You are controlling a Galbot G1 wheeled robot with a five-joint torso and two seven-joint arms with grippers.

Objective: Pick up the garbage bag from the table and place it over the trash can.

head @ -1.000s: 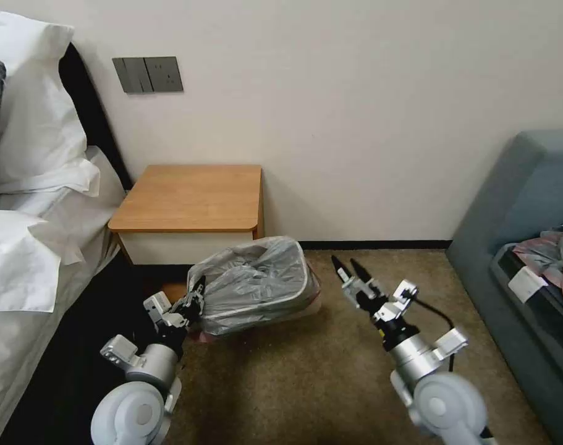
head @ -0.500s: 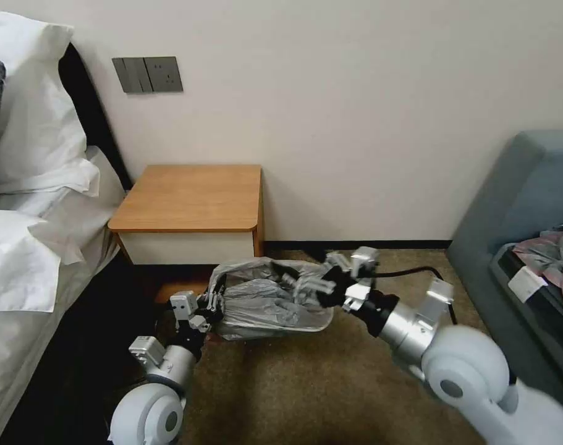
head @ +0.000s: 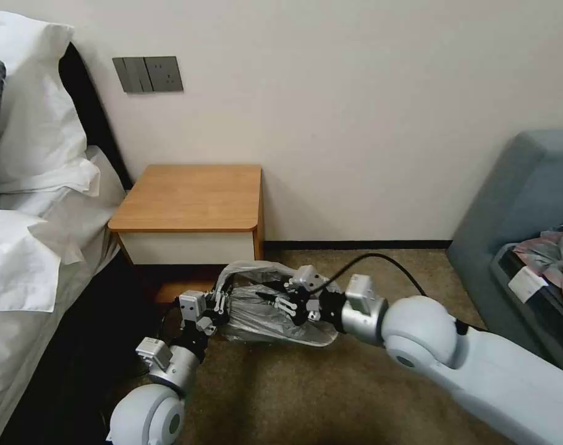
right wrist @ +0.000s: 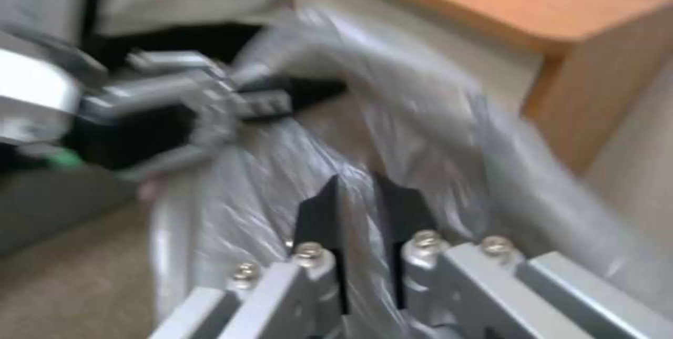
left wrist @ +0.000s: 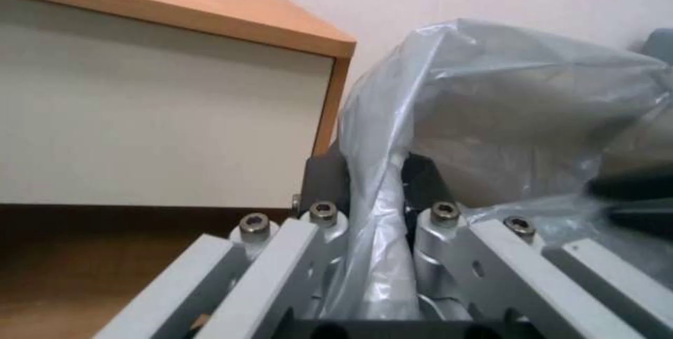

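The garbage bag (head: 266, 318), thin wrinkly grey plastic, is draped over the trash can, held up above the carpet just in front of the table (head: 191, 198). The can's cream wall (left wrist: 505, 129) shows dimly through the plastic. My left gripper (head: 221, 304) is shut on the bag's left edge, and a bunched fold (left wrist: 371, 223) runs between its fingers (left wrist: 324, 176). My right gripper (head: 274, 301) reaches in from the right over the bag's top. Its black fingers (right wrist: 319, 218) stand close together, pressed among the bag's folds (right wrist: 420, 118).
A bed with white pillows (head: 28, 185) lines the left side. A grey sofa (head: 528, 198) stands on the right, with a grey-and-pink plastic heap and its white label (head: 528, 282) on the seat. Open carpet (head: 293, 389) lies in front of the bag.
My right arm swung in from the right and reached onto the bag. The bag and bin dropped from a raised tilt to hang lower. My left gripper shifted slightly right, still holding.
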